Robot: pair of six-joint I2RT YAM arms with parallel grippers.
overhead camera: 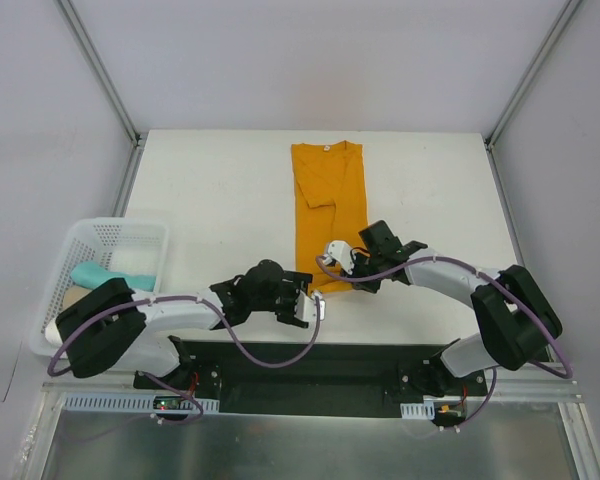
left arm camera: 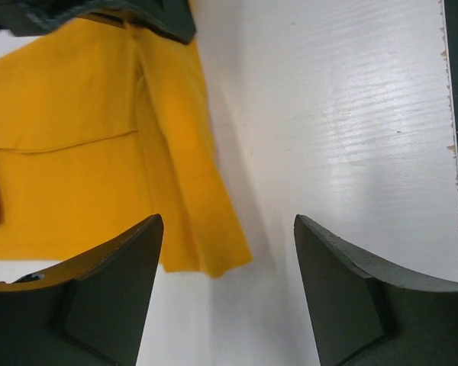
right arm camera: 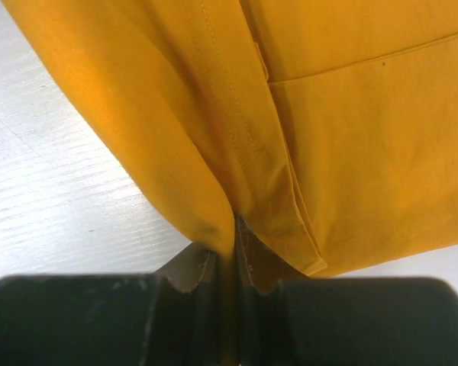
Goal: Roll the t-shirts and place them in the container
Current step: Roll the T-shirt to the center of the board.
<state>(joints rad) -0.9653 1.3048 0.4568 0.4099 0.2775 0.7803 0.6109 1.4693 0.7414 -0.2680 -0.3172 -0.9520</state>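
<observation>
The t-shirt (overhead camera: 328, 200) is orange and folded into a long strip. It lies flat on the white table (overhead camera: 210, 180) and stretches away from both grippers. The right gripper (right arm camera: 235, 229) has its two fingers squeezed together on the near edge of the shirt. A thin fold of cloth is pinched between them. The rest of the shirt spreads out in front of it.

The left gripper (left arm camera: 227, 225) has its fingers wide apart, with orange cloth and bare table between them. The near corner of the shirt reaches in between the two fingers. I think this gripper needs to grab that corner so the rolling can start.

Things could go wrong here. The pinch is small, so the cloth could slip out if the right gripper pulls hard. If only one side gets lifted, the roll may come out crooked. The left gripper could also bump the corner and bunch it up, and then the folded layers might fall open.
</observation>
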